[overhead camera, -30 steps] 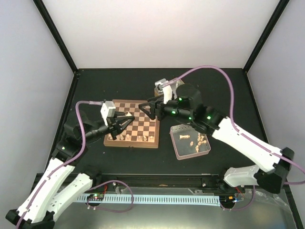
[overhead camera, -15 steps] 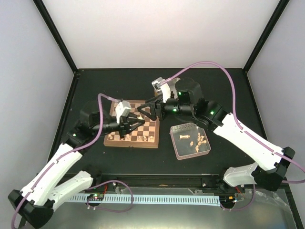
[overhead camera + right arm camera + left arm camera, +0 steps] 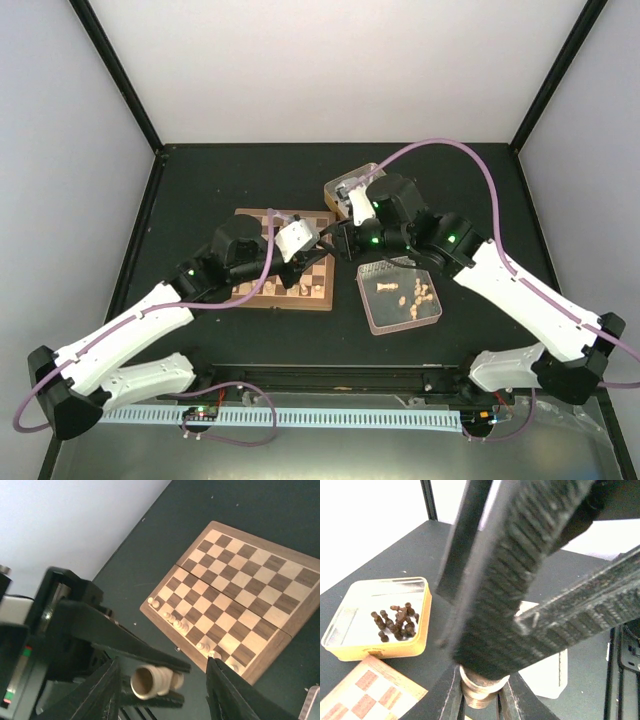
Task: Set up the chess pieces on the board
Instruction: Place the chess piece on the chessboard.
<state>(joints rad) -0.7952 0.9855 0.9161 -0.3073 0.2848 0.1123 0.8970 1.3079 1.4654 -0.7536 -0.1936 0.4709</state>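
Left gripper (image 3: 481, 700) clamps one pale cream chess piece (image 3: 150, 681) at the right edge of one checked wooden board (image 3: 240, 595). Right gripper (image 3: 163, 662), jaws apart, straddles the piece. One square near tin (image 3: 385, 312), one square far tin (image 3: 338, 185).

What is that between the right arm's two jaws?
In the right wrist view, a pale chess piece lies sideways, clamped by the left gripper; the right gripper's jaws stand open either side of it.
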